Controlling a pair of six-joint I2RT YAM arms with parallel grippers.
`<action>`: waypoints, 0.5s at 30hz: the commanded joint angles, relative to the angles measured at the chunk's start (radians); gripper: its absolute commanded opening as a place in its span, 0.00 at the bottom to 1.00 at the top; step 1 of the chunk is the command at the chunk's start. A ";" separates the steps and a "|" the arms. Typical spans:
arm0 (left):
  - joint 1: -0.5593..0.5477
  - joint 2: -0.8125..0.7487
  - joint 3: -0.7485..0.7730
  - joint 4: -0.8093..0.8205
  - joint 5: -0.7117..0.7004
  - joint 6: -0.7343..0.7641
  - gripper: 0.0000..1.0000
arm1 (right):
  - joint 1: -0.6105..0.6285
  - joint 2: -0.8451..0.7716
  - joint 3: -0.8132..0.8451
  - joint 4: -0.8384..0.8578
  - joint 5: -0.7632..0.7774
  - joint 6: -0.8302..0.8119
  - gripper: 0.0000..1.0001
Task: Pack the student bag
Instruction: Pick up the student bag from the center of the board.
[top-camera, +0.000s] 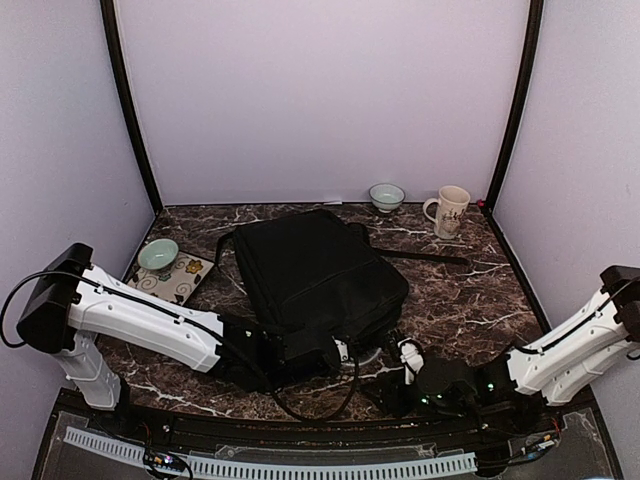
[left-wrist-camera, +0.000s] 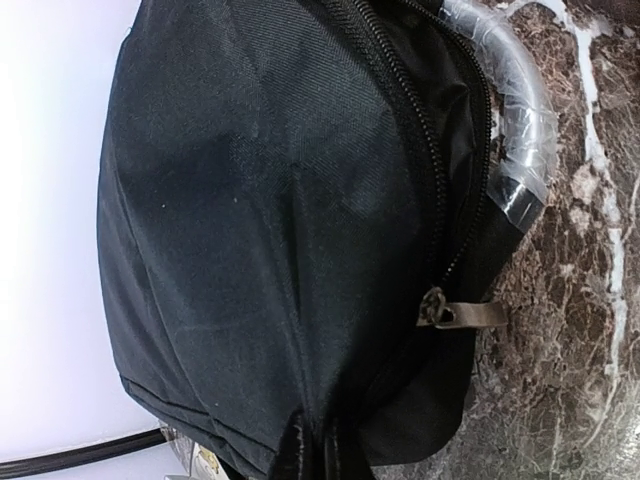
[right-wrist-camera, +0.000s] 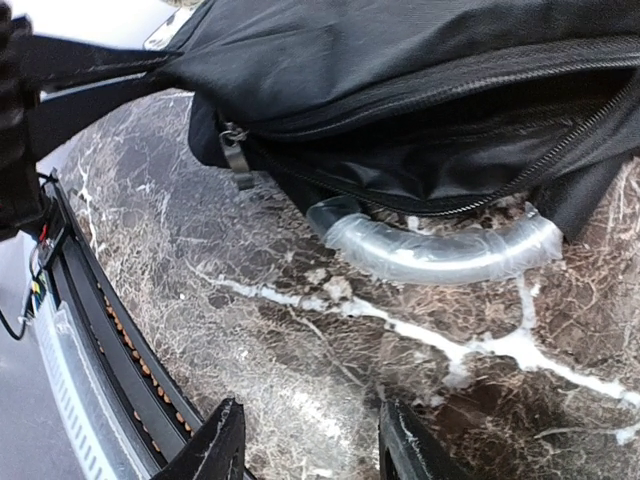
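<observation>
Both arms (top-camera: 150, 320) low; left tool (left-wrist-camera: 318, 455) clamps student bag (top-camera: 315, 270), right tool (right-wrist-camera: 310, 435) parted.

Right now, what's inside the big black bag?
The bag has its zipper partly open, yet only dark lining shows through the gap. Anything deeper inside is hidden by the black fabric.

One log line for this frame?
left gripper: shut on student bag edge | right gripper: open, empty, near handle | zipper: partly open
</observation>
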 joint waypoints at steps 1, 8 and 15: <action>0.010 -0.043 0.021 0.018 -0.004 -0.003 0.00 | 0.043 0.031 0.048 0.047 0.058 -0.065 0.47; -0.003 -0.109 0.098 0.005 0.171 -0.082 0.00 | 0.114 0.128 0.178 -0.022 0.235 -0.114 0.46; -0.004 -0.137 0.166 -0.033 0.218 -0.152 0.00 | 0.126 0.219 0.288 -0.126 0.400 -0.061 0.46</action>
